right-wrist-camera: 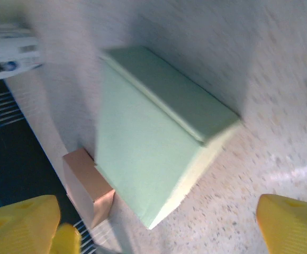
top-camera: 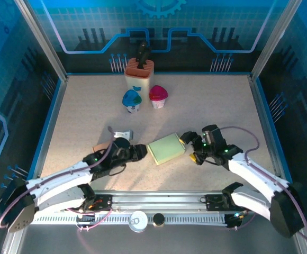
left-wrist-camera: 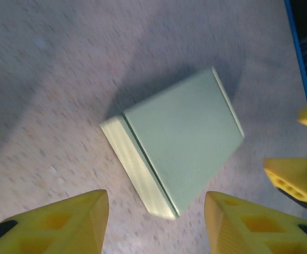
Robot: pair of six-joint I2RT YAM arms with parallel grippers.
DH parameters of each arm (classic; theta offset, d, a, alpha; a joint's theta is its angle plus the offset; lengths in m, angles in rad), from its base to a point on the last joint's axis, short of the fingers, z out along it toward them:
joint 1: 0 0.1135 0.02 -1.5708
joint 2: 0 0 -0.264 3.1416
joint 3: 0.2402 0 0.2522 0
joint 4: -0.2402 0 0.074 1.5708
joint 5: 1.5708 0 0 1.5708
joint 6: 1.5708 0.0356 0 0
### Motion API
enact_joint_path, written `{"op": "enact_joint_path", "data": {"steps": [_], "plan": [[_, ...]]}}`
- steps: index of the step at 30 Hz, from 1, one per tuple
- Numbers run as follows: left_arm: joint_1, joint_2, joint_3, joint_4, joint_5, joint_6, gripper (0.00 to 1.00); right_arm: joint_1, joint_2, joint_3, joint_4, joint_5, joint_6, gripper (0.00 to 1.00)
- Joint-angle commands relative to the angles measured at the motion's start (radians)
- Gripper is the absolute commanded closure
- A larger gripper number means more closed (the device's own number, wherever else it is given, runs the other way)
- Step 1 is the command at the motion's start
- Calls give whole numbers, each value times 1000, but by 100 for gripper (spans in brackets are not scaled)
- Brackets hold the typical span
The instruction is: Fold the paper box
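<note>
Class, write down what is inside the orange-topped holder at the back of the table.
A dark handle sticks up from the orange-topped holder. Everything below its top is covered by its walls.

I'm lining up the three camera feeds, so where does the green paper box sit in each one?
Top external: green paper box lies just below centre.
Left wrist: green paper box sits mid-frame, tilted.
Right wrist: green paper box sits near centre.
Shared landmark: right claw, right of the box from above; its yellow fingertips mark the left wrist view's right edge and its own view's bottom corners.
</note>
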Motion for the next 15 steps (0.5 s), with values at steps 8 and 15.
{"op": "enact_joint_path", "data": {"steps": [8, 15], "plan": [[620, -67, 60, -27, 327, 161, 1, -180, -229, 126, -196, 545, -770, 0], [686, -55, 46, -44, -189, 238, 1, -347, -289, -186, 377, 657, -1055, 0]]}}
